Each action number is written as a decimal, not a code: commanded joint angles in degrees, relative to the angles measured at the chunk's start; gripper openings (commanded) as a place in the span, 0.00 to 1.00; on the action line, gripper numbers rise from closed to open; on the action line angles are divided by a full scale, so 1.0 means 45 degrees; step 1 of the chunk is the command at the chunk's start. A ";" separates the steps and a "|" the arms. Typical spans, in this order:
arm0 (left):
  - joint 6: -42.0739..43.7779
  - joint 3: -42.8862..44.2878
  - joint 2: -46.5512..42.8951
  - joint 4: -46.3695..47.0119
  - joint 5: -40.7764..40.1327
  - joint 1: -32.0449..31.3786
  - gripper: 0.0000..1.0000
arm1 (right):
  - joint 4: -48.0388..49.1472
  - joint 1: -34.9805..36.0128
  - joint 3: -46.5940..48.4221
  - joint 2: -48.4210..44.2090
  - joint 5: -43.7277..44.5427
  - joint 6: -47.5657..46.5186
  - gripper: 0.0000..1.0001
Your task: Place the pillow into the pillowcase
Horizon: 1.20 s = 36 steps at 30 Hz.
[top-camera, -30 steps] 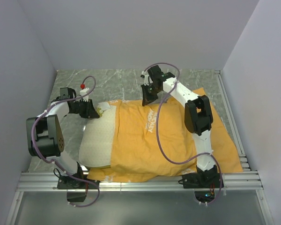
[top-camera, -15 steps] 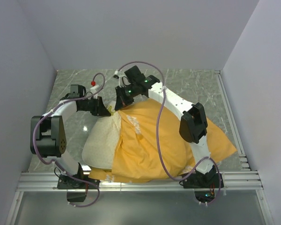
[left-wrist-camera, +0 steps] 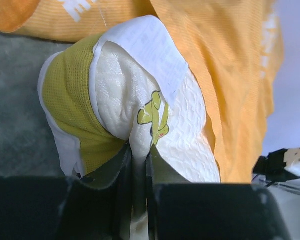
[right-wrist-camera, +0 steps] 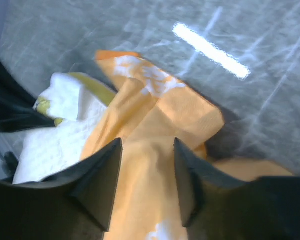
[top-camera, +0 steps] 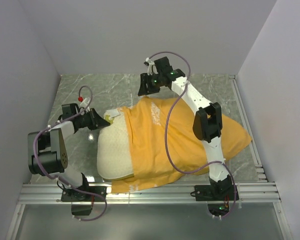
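Observation:
The cream quilted pillow (top-camera: 112,150) lies left of centre, its right part inside the orange pillowcase (top-camera: 180,140). My left gripper (top-camera: 104,120) is shut on the pillow's far left corner. In the left wrist view that corner (left-wrist-camera: 115,95), with its yellow mesh edge and white tag, is pinched in the left gripper (left-wrist-camera: 138,155). My right gripper (top-camera: 144,90) hovers open just over the pillowcase's far left corner. In the right wrist view the right gripper (right-wrist-camera: 147,145) stands with jaws apart, the orange pillowcase (right-wrist-camera: 155,115) lying loose below them and the pillow (right-wrist-camera: 55,140) showing at the left.
The grey marbled table (top-camera: 210,85) is boxed in by grey walls on three sides. A metal rail (top-camera: 150,192) runs along the near edge and another (top-camera: 246,120) along the right. Purple cables loop above both arms.
The right gripper dragged the pillowcase's mouth leftwards over the pillow, then opened, let it drop and drew back to the far side. The left gripper kept its hold on the pillow corner.

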 commanded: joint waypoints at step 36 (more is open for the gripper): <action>-0.5162 -0.1421 -0.0069 0.5702 0.0374 -0.0190 0.01 | -0.2898 0.2931 -0.1756 -0.1619 -0.3488 -0.1508 0.00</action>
